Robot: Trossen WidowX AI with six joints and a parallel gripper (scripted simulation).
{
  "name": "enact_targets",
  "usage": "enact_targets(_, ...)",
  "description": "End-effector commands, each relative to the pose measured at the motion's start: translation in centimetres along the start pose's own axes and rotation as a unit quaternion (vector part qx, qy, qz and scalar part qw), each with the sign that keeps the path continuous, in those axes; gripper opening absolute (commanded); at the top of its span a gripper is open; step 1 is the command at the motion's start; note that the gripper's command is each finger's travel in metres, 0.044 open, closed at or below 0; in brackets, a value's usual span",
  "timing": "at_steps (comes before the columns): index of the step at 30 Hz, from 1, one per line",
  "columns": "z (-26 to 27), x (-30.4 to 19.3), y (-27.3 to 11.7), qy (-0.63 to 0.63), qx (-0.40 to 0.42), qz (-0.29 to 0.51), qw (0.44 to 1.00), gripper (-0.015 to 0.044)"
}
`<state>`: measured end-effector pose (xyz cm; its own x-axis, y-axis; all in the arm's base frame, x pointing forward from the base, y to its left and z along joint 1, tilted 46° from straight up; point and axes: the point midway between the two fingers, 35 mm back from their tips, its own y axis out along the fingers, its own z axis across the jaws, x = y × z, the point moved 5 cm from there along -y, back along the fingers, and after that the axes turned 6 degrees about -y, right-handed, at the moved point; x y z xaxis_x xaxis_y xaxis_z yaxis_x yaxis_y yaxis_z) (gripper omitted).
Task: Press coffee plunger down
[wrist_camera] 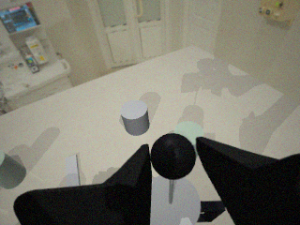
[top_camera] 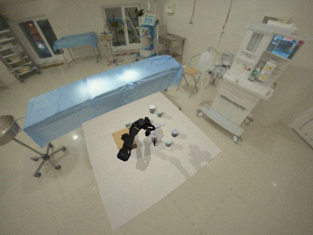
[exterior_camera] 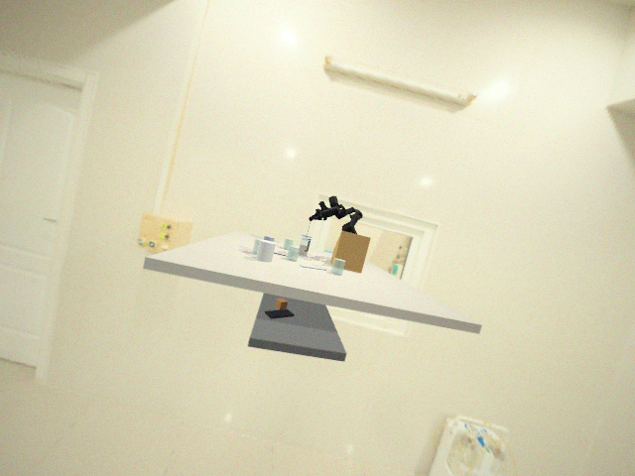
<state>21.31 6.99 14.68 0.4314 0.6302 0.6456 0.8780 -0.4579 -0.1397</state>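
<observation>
Two cups [wrist_camera: 135, 116] beyond claw [wrist_camera: 173, 157]

A grey cup [wrist_camera: 135, 116] stands on the white table [top_camera: 141, 192], a mint cup [wrist_camera: 188, 130] near it. Beyond the table stretches a blue-draped bed [top_camera: 100, 85] (brightly lit on top), with a monitor cart [top_camera: 255, 76] well apart.
</observation>
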Motion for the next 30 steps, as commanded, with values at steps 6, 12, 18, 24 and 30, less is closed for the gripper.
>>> enact_targets(6, 0.1, 0.0, 0.0, -0.002, 0.002, -0.001, 1.0, 0.0126)
enact_targets(12, 0.3, -0.2, 0.3, -0.001, 0.002, 0.0, 1.0, 0.0126)
enact_targets(18, 0.7, -0.8, 0.9, 0.001, 0.001, 0.003, 1.0, 0.0126)
enact_targets(24, 1.1, -1.4, 1.6, 0.003, 0.002, 0.005, 1.0, 0.0126)
enact_targets(30, 1.5, -2.0, 2.2, 0.005, 0.003, 0.007, 1.0, 0.0126)
